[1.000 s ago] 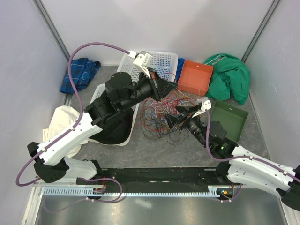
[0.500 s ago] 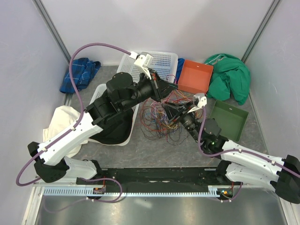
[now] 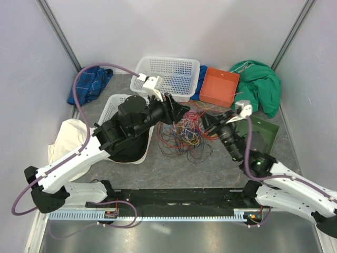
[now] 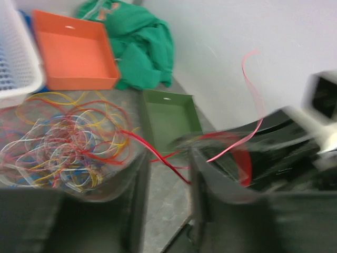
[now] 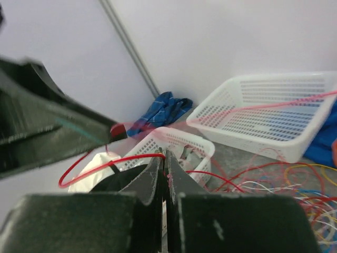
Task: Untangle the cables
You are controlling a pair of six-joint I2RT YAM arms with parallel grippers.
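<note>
The cables [image 3: 182, 133] lie as a loose tangle of red, yellow, white and blue strands on the grey table between the two arms. They also show in the left wrist view as cables [image 4: 63, 138]. My right gripper [image 5: 166, 156] is shut on a red cable [image 5: 113, 162], which loops off to the left. From above, that right gripper [image 3: 208, 123] sits at the tangle's right edge. My left gripper [image 4: 167, 176] is open at the tangle's upper left, where it appears as the left gripper [image 3: 180, 112]. A red strand [image 4: 158, 153] crosses its gap.
A white basket [image 3: 168, 74], an orange tray [image 3: 218, 87] and a green cloth [image 3: 258, 84] line the back. A green tray [image 3: 261, 136] lies at the right. A second white basket [image 3: 111, 104] with dark cloth, a white cloth [image 3: 66, 138] and a blue cloth [image 3: 87, 84] lie on the left.
My right gripper closed on a red cable and drew back to the right. My left gripper opened and shifted slightly down and left.
</note>
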